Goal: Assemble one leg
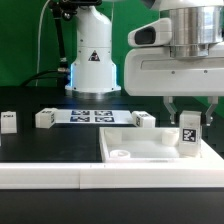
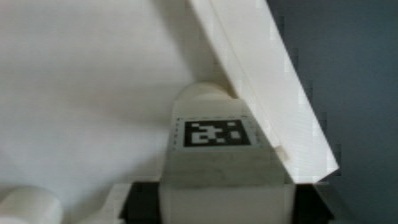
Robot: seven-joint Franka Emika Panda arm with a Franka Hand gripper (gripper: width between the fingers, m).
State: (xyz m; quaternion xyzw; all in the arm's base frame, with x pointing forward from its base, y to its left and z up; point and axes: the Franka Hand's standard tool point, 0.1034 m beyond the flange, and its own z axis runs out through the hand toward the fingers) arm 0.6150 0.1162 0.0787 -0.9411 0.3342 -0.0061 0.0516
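My gripper (image 1: 188,116) is shut on a leg (image 1: 188,131), a small white post with a black-and-white tag on its face. It holds the leg upright over the right near corner of the large white square panel (image 1: 150,153), and I cannot tell whether the leg's lower end touches it. In the wrist view the leg (image 2: 217,150) sits between my dark fingers (image 2: 150,200), close beside the panel's raised rim (image 2: 267,90). A round corner hole (image 1: 119,155) shows on the panel's left side.
Three more white legs lie on the black table: one at the exterior view's far left (image 1: 8,121), one left of the marker board (image 1: 44,118), one right of it (image 1: 144,119). The marker board (image 1: 91,115) lies behind the panel. The robot base (image 1: 93,60) stands at the back.
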